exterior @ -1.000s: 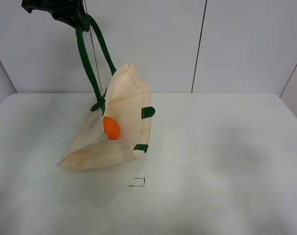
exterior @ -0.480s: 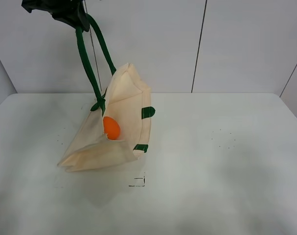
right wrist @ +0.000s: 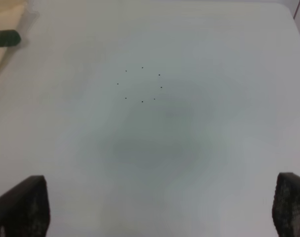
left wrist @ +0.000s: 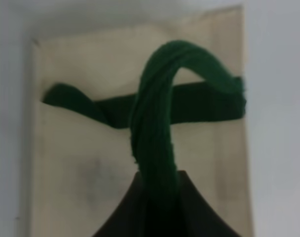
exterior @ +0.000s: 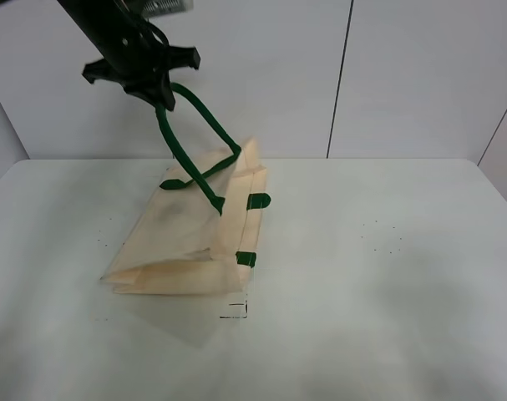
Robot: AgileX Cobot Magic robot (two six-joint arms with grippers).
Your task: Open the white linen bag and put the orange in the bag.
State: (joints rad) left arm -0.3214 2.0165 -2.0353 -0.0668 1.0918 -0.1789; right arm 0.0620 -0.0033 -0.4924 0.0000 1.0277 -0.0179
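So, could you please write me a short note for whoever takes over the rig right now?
Left gripper: shut on the green handle, held high above the table.
Right gripper: open and empty over the table.
White linen bag: slumped on the table, its mouth not showing.
Orange: not visible in any view now. A second ago it sat in the bag's mouth, so it is probably inside.
Left to do: confirm the orange is in the bag, then release the handle.

no legible text, brand or number anywhere, only a faint black bracket mark point(exterior: 235, 310) on the table point(exterior: 387, 276)
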